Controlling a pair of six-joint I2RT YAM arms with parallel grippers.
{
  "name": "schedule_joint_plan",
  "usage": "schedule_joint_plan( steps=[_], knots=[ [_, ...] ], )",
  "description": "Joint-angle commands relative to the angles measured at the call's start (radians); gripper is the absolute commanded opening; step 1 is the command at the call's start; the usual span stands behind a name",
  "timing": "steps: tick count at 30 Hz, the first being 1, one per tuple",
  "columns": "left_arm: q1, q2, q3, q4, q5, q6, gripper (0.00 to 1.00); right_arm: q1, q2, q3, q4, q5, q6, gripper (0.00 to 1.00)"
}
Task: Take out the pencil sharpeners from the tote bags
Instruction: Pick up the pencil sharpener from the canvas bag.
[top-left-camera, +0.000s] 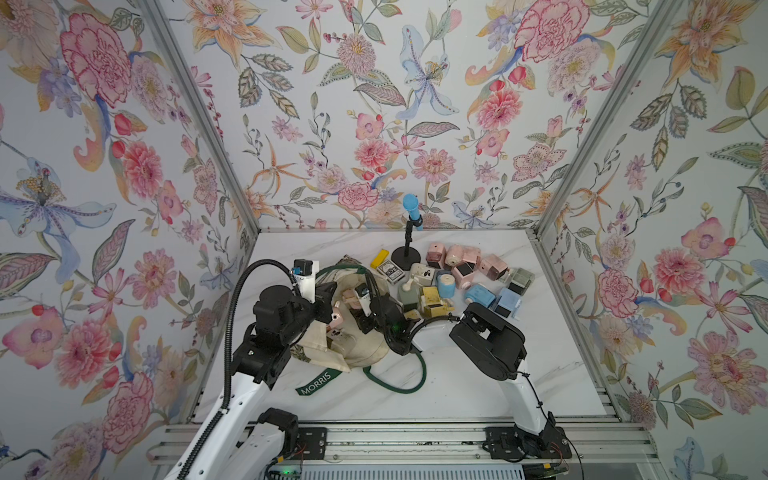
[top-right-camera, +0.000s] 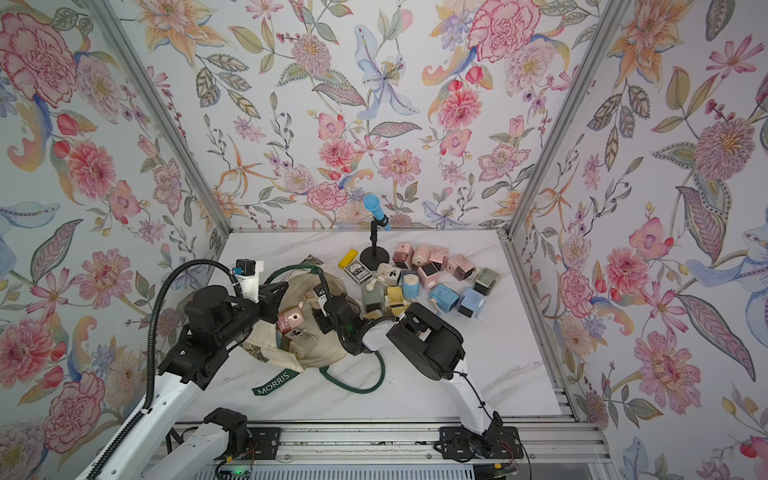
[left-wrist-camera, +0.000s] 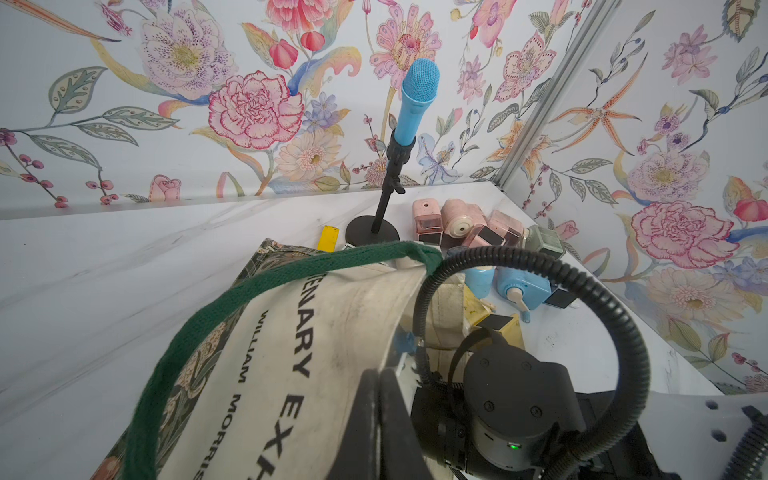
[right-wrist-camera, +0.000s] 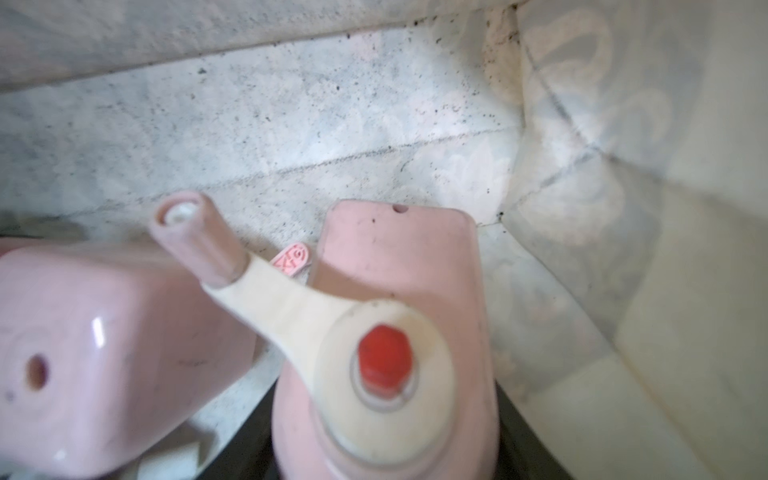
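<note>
The left hand (left-wrist-camera: 379, 376) pinches the tote bag (left-wrist-camera: 332, 316) rim; the right hand (top-left-camera: 357, 311) straddles a pink pencil sharpener (right-wrist-camera: 399, 257) inside, grip unclear.

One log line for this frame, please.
phase: unloading | left gripper: shut on tote rim | right gripper: inside tote, jaws astride pink sharpener, grip unclear | out: sharpener pile beside tote

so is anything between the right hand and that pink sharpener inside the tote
Nothing visible. In the right wrist view the pink sharpener with the cream crank sits directly ahead, with a second pink sharpener beside it. The left hand pinches the tote bag rim, and no canvas covers them.
</note>
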Motion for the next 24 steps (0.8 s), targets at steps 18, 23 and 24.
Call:
schedule_joint_plan(
  steps=[18,23,24],
  knots=[
    [-0.007,-0.006,0.016,0.025,-0.032,0.006,0.00,0.074,-0.458,-0.325,-0.030,-0.051,-0.053,0.49],
    [-0.007,-0.006,0.016,0.025,-0.032,0.008,0.00,0.079,-0.646,-0.469,-0.069,0.017,-0.033,0.50],
    [-0.008,-0.005,0.016,0.026,-0.033,0.008,0.00,0.077,-0.690,-0.504,-0.073,0.034,-0.032,0.50]
  ],
)
